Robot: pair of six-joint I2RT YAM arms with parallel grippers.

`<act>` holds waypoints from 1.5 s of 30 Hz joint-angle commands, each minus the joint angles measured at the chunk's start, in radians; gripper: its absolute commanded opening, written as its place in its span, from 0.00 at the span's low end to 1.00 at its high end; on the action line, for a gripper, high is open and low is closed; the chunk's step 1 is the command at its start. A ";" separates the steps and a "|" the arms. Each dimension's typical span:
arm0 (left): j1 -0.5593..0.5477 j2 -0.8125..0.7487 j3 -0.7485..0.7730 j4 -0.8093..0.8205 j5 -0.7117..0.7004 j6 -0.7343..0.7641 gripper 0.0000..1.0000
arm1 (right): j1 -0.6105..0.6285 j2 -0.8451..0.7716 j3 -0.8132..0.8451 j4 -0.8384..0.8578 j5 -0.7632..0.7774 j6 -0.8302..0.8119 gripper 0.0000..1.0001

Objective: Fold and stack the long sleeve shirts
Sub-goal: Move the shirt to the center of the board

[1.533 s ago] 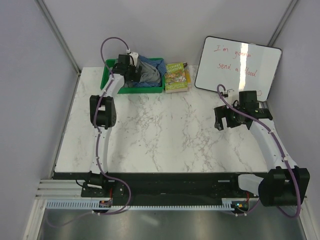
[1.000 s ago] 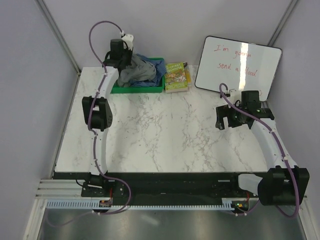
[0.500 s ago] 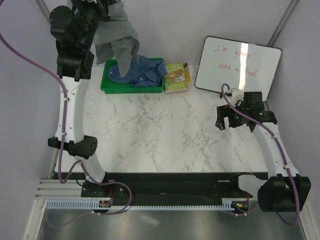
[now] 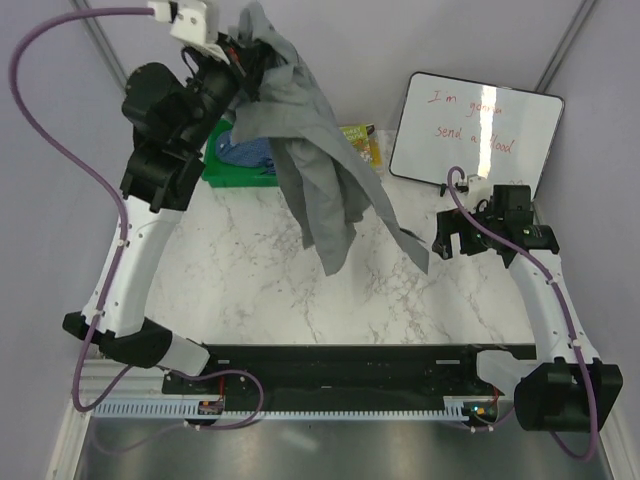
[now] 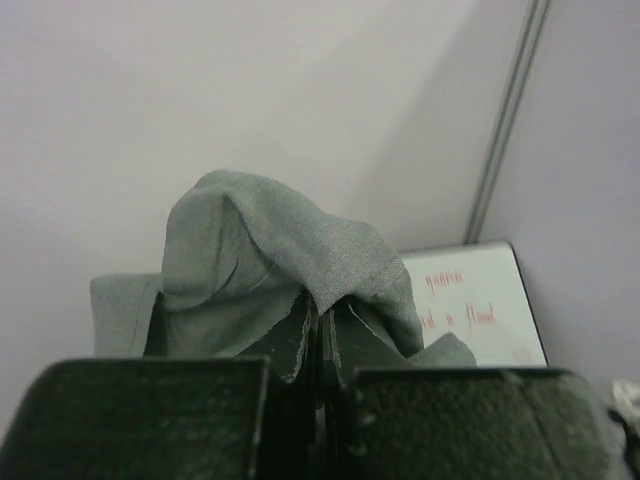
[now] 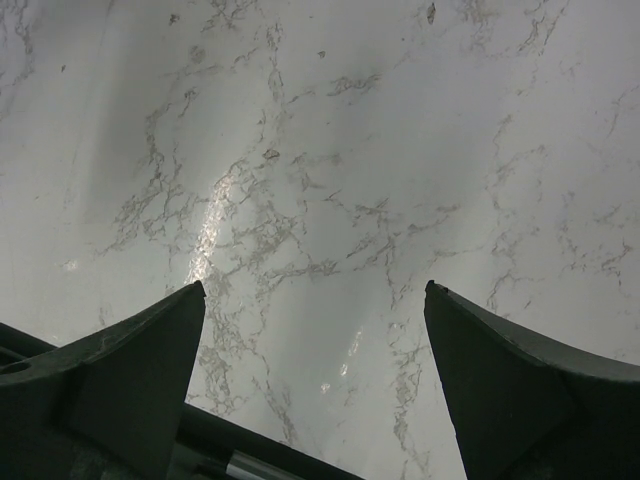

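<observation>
My left gripper (image 4: 250,55) is raised high over the table's back left, shut on the grey long sleeve shirt (image 4: 320,170). The shirt hangs down from it in long folds, its lower end dangling over the middle of the table. In the left wrist view the grey cloth (image 5: 280,260) bunches over the closed fingertips of that gripper (image 5: 320,325). The blue shirt (image 4: 240,152) lies in the green bin (image 4: 222,172), mostly hidden behind the arm and the grey cloth. My right gripper (image 4: 455,238) hovers open at the right side, with only marble (image 6: 320,200) between its fingers (image 6: 160,340).
A whiteboard (image 4: 475,125) with red writing leans at the back right. A small book (image 4: 358,140) lies beside the bin, partly hidden by the hanging cloth. The marble table (image 4: 250,290) spreads below both arms.
My left arm has lifted the grey shirt out of the bin, up high and then rightward, so the cloth now hangs over the table. The right arm has barely moved.
</observation>
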 commanded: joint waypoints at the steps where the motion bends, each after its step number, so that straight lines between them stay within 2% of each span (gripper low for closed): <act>1: -0.007 -0.128 -0.386 0.012 0.075 -0.159 0.02 | -0.008 -0.014 0.020 0.016 -0.034 -0.002 0.98; 2: -0.004 -0.203 -0.471 0.006 0.078 -0.166 0.07 | -0.008 -0.011 0.023 0.010 -0.037 -0.005 0.98; 3: -0.002 -0.237 -0.639 -0.007 0.089 -0.138 0.19 | -0.010 -0.006 0.033 0.006 -0.046 -0.008 0.98; 4: 0.011 -0.279 -0.721 -0.061 0.135 -0.110 0.35 | -0.008 -0.003 0.037 0.001 -0.053 -0.012 0.98; 5: 0.024 -0.335 -0.795 -0.103 0.155 -0.081 0.64 | -0.008 0.000 0.042 -0.008 -0.060 -0.023 0.98; 6: 0.041 -0.359 -0.906 -0.149 0.169 -0.018 0.69 | -0.008 0.006 0.049 -0.011 -0.080 -0.031 0.98; 7: 0.091 -0.374 -0.948 -0.195 0.186 0.007 0.72 | -0.008 0.009 0.053 -0.019 -0.092 -0.040 0.98; 8: 0.132 -0.400 -0.984 -0.273 0.212 0.019 0.73 | -0.008 0.014 0.057 -0.031 -0.111 -0.055 0.98; 9: 0.253 -0.415 -1.043 -0.295 0.265 0.040 0.73 | -0.007 0.023 0.066 -0.037 -0.149 -0.067 0.98; 10: 0.306 -0.434 -1.071 -0.313 0.341 0.044 0.73 | -0.008 0.029 0.073 -0.043 -0.175 -0.077 0.98; 12: 0.414 -0.497 -1.142 -0.327 0.360 0.114 0.74 | 0.002 0.055 0.098 -0.046 -0.212 -0.086 0.98; 14: 0.462 -0.521 -1.176 -0.347 0.391 0.126 0.75 | 0.027 0.077 0.120 -0.024 -0.252 -0.081 0.98; 17: 0.531 -0.488 -1.225 -0.378 0.400 0.097 0.75 | 0.149 0.140 0.166 0.027 -0.212 -0.057 0.98; 19: 0.582 -0.422 -1.262 -0.380 0.445 0.062 0.72 | 0.273 0.204 0.215 0.033 -0.163 -0.068 0.98; 22: 0.605 -0.316 -1.275 -0.332 0.485 0.005 0.61 | 0.408 0.295 0.258 0.026 -0.100 -0.098 0.86; 23: 0.604 -0.290 -1.272 -0.318 0.492 -0.008 0.55 | 0.436 0.315 0.261 0.024 -0.068 -0.107 0.78; 24: 0.602 -0.269 -1.272 -0.301 0.500 -0.028 0.50 | 0.496 0.350 0.260 0.024 -0.048 -0.115 0.75; 26: 0.602 -0.201 -1.272 -0.249 0.505 -0.042 0.42 | 0.556 0.374 0.255 0.042 -0.011 -0.129 0.71; 30: 0.601 -0.095 -1.269 -0.176 0.489 -0.062 0.36 | 0.697 0.452 0.290 0.076 0.099 -0.150 0.68; 37: 0.581 0.141 -1.225 -0.084 0.479 -0.090 0.34 | 0.780 0.591 0.439 0.076 0.121 -0.172 0.67; 40: 0.562 0.209 -1.202 -0.059 0.477 -0.093 0.37 | 0.788 0.618 0.413 0.078 0.122 -0.178 0.67; 45: 0.518 0.273 -1.194 -0.033 0.477 -0.096 0.44 | 0.791 0.617 0.306 0.134 0.128 -0.172 0.76</act>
